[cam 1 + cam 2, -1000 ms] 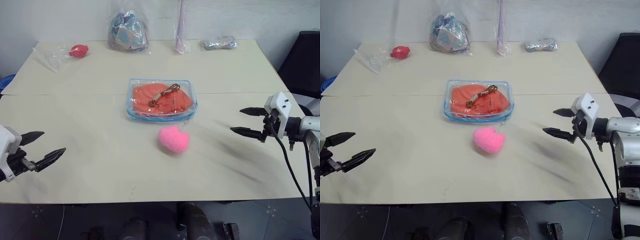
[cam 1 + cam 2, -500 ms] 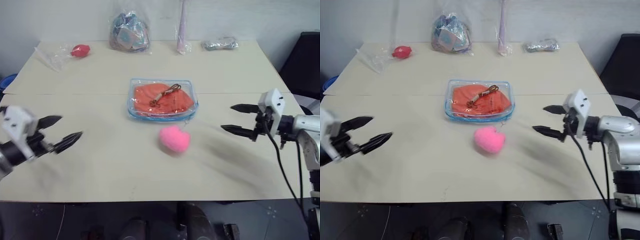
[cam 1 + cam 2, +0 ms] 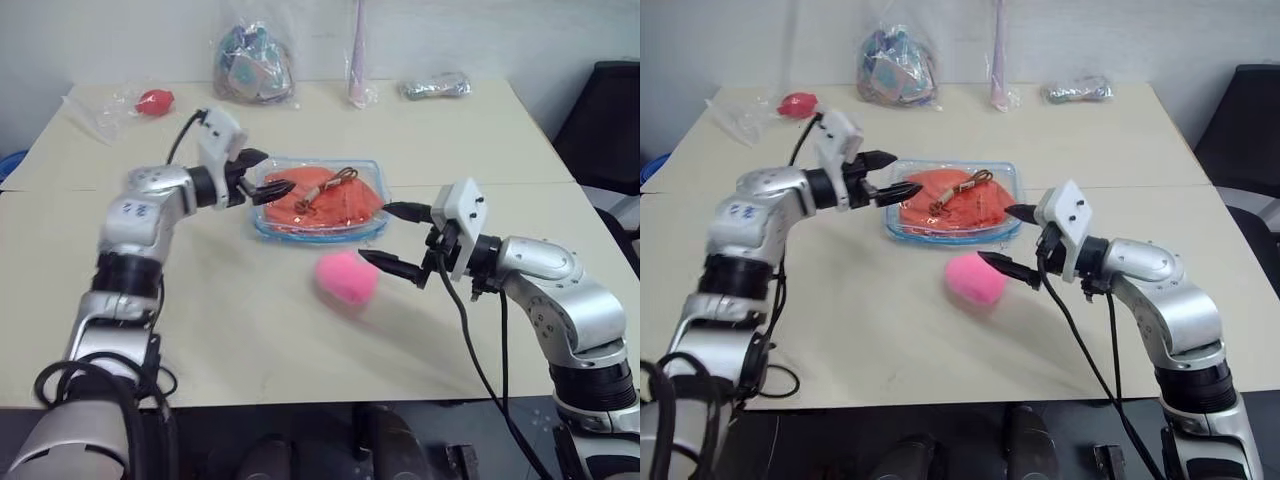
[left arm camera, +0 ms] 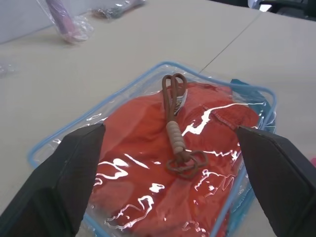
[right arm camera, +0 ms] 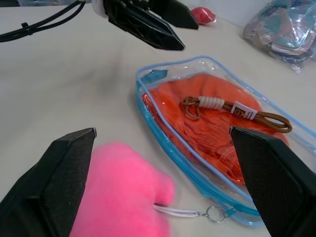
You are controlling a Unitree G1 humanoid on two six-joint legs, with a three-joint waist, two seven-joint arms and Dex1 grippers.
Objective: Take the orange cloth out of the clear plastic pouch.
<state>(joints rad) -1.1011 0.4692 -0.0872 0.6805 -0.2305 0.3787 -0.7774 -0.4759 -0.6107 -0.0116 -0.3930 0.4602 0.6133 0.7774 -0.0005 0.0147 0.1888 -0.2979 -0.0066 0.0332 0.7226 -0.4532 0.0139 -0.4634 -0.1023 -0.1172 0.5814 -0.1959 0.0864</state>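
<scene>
lying flat near the middle of the table [image 3: 200,330], the clear plastic pouch [image 3: 322,226] with blue trim, and still holding the orange cloth [image 3: 325,203] inside it, folded and wrinkled under the glossy plastic. resting on top of the pouch, a brown cord loop [image 4: 176,128] with a pale wrapped section and a small tag. hovering just at the pouch's left end, the left gripper [image 3: 265,172], fingers spread wide and gripping nothing, pointing toward the cloth without touching it as far as can be told. reaching in from the other side, the right gripper [image 3: 393,238], also spread wide and empty, one finger near the pouch's right edge and the other just above the pink heart plush [image 3: 347,278]. sitting just in front of the pouch, that fluffy plush, joined to the pouch's near edge by a thin strap and small ring [image 5: 214,214]. standing along the far edge of the table, well apart from the pouch: a crinkly clear bag of mixed items [image 3: 254,66], a narrow pink item in clear wrap [image 3: 359,55], a small silvery packet [image 3: 437,86], and at the far left corner a red thing inside a loose clear bag [image 3: 153,100]. showing at the right edge of the head views, a dark chair [image 3: 606,120].
</scene>
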